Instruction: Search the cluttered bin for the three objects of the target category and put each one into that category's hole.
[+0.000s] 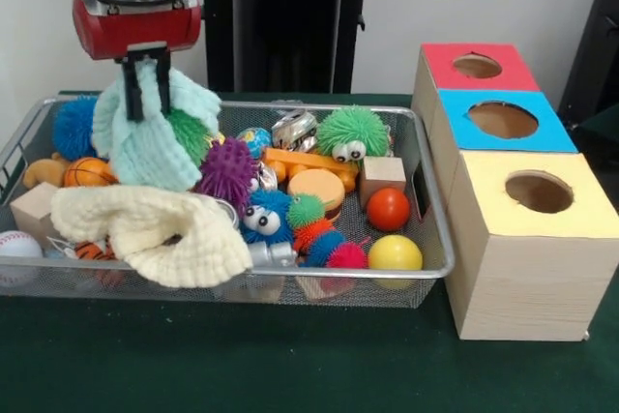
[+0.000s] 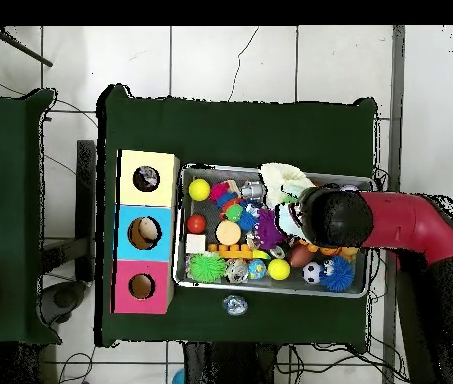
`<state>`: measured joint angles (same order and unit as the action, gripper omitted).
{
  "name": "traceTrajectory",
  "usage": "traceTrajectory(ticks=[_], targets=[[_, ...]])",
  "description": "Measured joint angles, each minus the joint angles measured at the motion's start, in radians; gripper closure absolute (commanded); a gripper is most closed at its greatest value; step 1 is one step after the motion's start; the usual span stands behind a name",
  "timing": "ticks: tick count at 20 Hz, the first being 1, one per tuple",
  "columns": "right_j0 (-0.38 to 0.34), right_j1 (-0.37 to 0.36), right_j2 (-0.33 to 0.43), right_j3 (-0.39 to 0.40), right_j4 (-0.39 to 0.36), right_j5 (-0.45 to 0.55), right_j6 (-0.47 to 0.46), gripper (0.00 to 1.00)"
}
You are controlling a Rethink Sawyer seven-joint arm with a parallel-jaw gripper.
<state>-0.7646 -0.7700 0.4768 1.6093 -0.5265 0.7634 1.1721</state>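
The tool (image 1: pixel 146 79), closed on a fold of the pale green cloth (image 1: pixel 145 137), holds it draped above the wire bin (image 1: pixel 426 191); the cloth, judged light, limp and non-slippery, is best pinched at a bunched fold; the cream cloth (image 1: pixel 155 229) lies below and to one side.
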Motion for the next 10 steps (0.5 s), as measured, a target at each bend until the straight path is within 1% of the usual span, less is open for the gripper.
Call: traceTrajectory(ticks=[6, 10], targets=[[0.013, 0.0, 0.001, -0.003, 0.001, 0.0, 0.0, 0.0], [0.047, -0.001, -0.005, -0.003, 0.009, 0.009, 0.0, 0.0]])
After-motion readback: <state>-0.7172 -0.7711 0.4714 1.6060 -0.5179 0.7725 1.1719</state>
